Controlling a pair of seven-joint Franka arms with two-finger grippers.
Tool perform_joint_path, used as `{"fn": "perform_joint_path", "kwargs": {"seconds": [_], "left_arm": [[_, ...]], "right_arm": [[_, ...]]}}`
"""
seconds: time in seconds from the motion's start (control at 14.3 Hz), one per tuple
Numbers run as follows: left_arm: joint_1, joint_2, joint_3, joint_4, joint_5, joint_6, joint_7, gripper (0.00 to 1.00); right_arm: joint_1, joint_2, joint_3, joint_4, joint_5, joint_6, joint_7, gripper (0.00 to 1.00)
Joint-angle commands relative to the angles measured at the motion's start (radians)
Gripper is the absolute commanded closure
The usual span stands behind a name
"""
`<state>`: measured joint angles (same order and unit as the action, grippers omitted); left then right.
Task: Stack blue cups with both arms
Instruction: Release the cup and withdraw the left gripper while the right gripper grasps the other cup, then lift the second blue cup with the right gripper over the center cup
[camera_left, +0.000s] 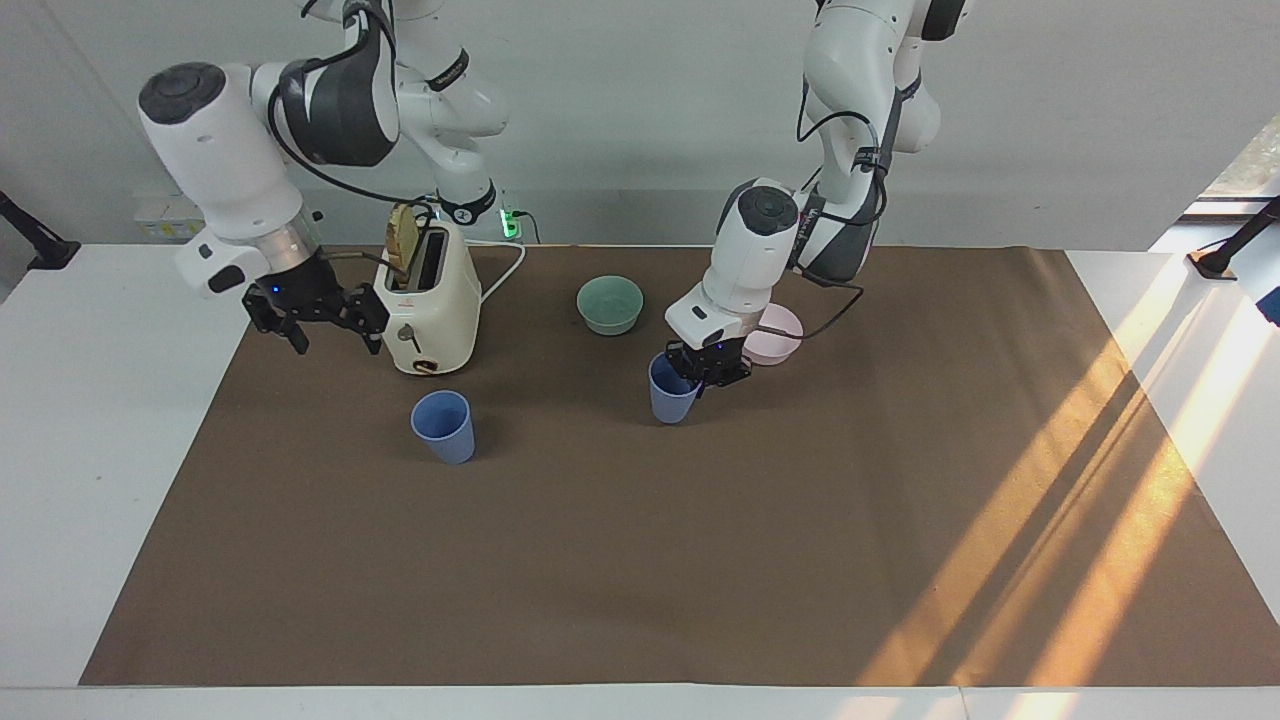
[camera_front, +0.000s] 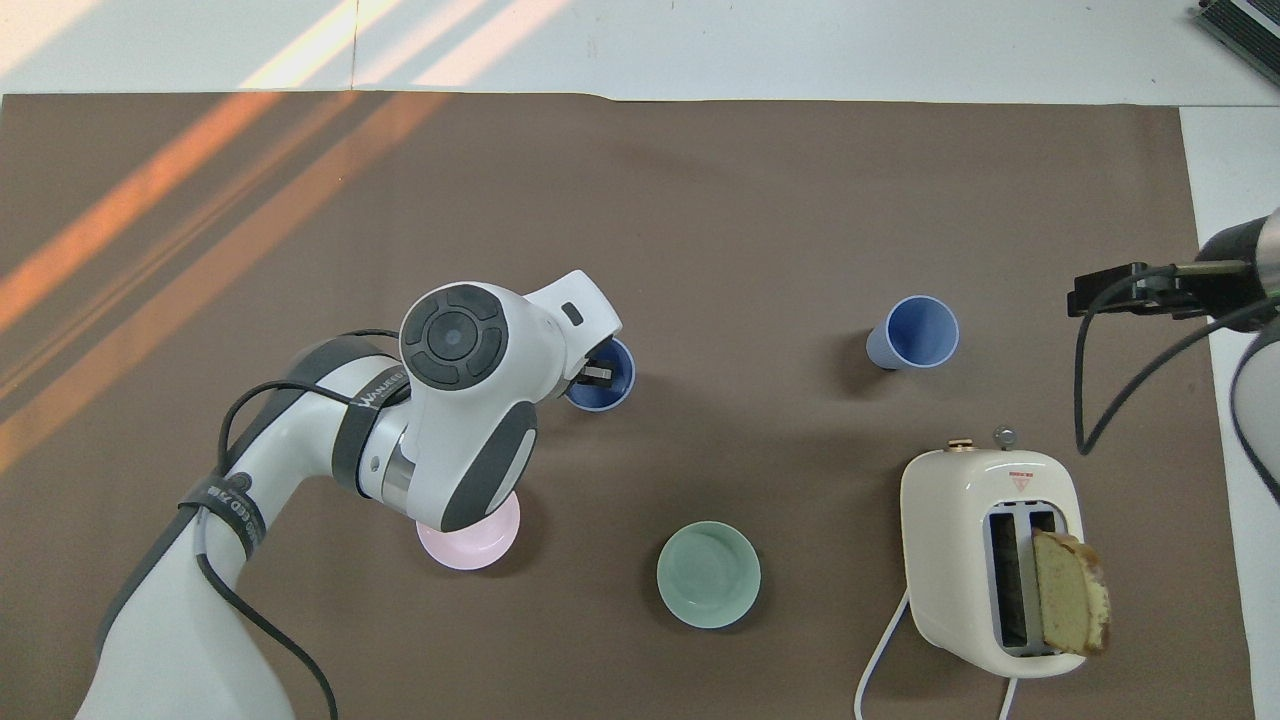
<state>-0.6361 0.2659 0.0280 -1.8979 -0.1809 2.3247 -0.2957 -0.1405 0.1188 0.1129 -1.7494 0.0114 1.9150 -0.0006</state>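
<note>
My left gripper (camera_left: 705, 372) is shut on the rim of one blue cup (camera_left: 672, 392) and holds it upright near the mat's middle, beside the pink bowl; I cannot tell whether the cup touches the mat. In the overhead view the left gripper (camera_front: 598, 373) reaches into that cup (camera_front: 612, 390). The second blue cup (camera_left: 443, 425) stands upright and alone on the mat, farther from the robots than the toaster; it also shows in the overhead view (camera_front: 915, 333). My right gripper (camera_left: 338, 340) is open and empty in the air beside the toaster, over the mat's edge at the right arm's end (camera_front: 1110, 295).
A cream toaster (camera_left: 425, 310) with a bread slice (camera_left: 403, 240) in one slot stands near the right arm's base. A mint-green bowl (camera_left: 609, 303) and a pale pink bowl (camera_left: 785, 335), partly hidden by the left arm, sit nearer to the robots. A brown mat (camera_left: 640, 560) covers the table.
</note>
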Motion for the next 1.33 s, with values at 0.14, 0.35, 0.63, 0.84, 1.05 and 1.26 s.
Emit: {"fn": "perform_joint_path", "kwargs": {"seconds": [0.14, 0.35, 0.63, 0.84, 1.05, 1.26], "left_arm": [[0.029, -0.011, 0.018, 0.035, -0.022, -0.054, 0.013, 0.00], [0.032, -0.049, 0.029, 0.037, -0.020, -0.113, 0.015, 0.00], [0.120, -0.146, 0.035, 0.037, -0.017, -0.200, 0.059, 0.00], [0.240, -0.233, 0.033, 0.037, 0.089, -0.310, 0.189, 0.00], [0.375, -0.272, 0.035, 0.068, 0.141, -0.363, 0.334, 0.00], [0.472, -0.254, 0.033, 0.202, 0.144, -0.484, 0.444, 0.00]], "right_arm": [[0.055, 0.062, 0.005, -0.113, -0.019, 0.154, 0.103, 0.00], [0.070, 0.100, 0.004, -0.159, -0.019, 0.212, 0.114, 0.00], [0.070, 0.116, 0.004, -0.182, -0.019, 0.248, 0.102, 0.00], [0.068, 0.116, 0.005, -0.180, -0.021, 0.239, 0.088, 1.00], [0.070, 0.116, 0.007, -0.176, -0.019, 0.230, 0.071, 1.00], [0.070, 0.124, 0.007, -0.119, -0.019, 0.179, 0.070, 1.00]]}}
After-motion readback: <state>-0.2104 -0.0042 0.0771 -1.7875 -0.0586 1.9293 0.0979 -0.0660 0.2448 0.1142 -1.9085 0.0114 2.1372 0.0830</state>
